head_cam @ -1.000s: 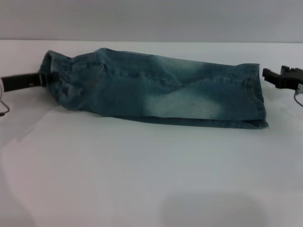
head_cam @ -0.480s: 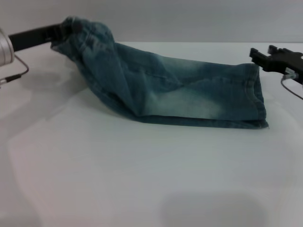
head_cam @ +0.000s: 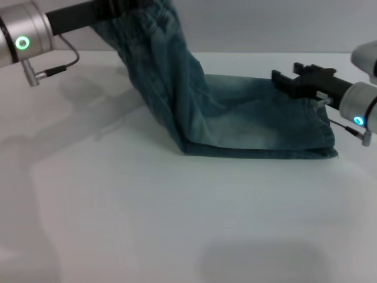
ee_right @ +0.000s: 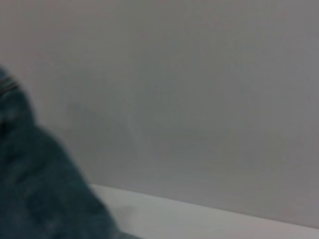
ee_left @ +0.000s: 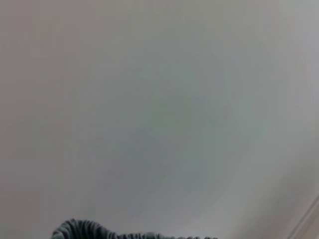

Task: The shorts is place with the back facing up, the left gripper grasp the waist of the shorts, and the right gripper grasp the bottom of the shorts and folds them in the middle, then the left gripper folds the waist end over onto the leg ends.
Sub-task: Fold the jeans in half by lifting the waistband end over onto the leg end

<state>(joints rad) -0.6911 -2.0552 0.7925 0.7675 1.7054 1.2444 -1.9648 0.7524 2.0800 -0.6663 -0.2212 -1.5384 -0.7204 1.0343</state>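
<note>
Denim, faded blue with pale washed patches, fills the middle of the head view: the shorts [head_cam: 235,118] lie already folded lengthwise on a white table [head_cam: 177,224], with one end hoisted high. We see the left gripper [head_cam: 109,9] at the top left, on a black arm with a silver joint and a green ring light, clenched on the waist [head_cam: 147,12] and holding it up off the table, so the cloth hangs down in a steep slope to a crease on the table. The leg ends [head_cam: 327,132] lie flat on the table at the right. The right gripper [head_cam: 288,79] hovers just above the cloth near those hems; its claw is parted, and it seems to hold nothing. In the left wrist view we find only a ruffled strip of the gathered waist [ee_left: 99,233] at the edge against a blank pale surface. The right wrist view shows a blurred dark mass of denim [ee_right: 40,189] in one corner. We judge the last fold is in hand: next, the waist should be carried across and laid onto the hems. No brand or writing is legible.
</note>
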